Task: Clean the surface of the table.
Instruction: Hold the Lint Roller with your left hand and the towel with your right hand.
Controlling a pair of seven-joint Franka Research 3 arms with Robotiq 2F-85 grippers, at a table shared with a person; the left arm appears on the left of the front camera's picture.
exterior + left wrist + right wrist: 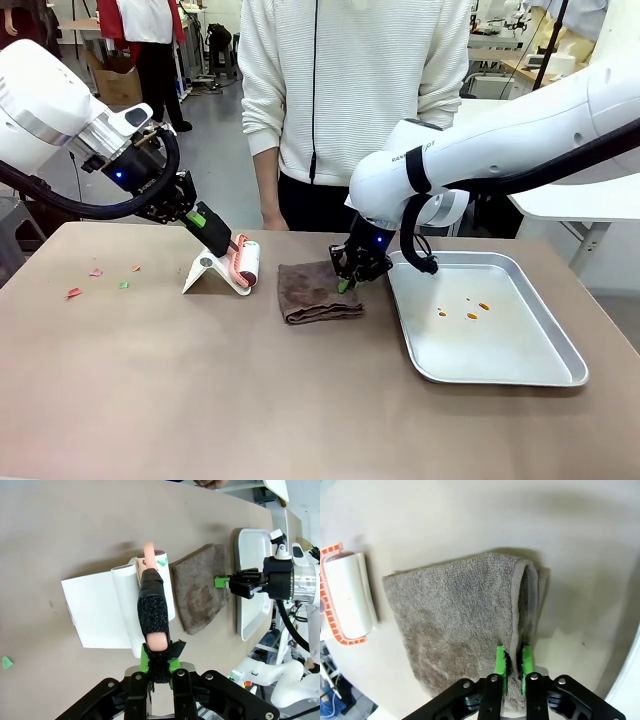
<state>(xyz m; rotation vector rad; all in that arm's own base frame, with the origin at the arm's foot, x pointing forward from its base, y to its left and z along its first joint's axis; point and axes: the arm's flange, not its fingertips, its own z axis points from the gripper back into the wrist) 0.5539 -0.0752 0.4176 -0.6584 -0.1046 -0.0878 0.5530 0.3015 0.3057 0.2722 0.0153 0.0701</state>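
The brownish-tan table point(200, 400) carries small coloured scraps point(98, 272) near its left end. My left gripper point(213, 232) is shut on the black-and-pink handle point(152, 612) of a lint roller point(247, 262), whose white roll point(161, 582) rests against a white stand point(203, 272). Near the middle lies a folded brown towel point(318, 292). My right gripper point(345, 283) is at its right edge, green pads point(500, 661) pinched on a fold of the towel point(455, 610). The roller point(347, 600) lies just left of the towel.
A shallow silver tray point(540, 340) sits right of the towel with a few orange specks point(470, 310) inside. A person in a white sweater point(350, 90) stands at the far edge. A green scrap point(6, 662) lies left of the stand.
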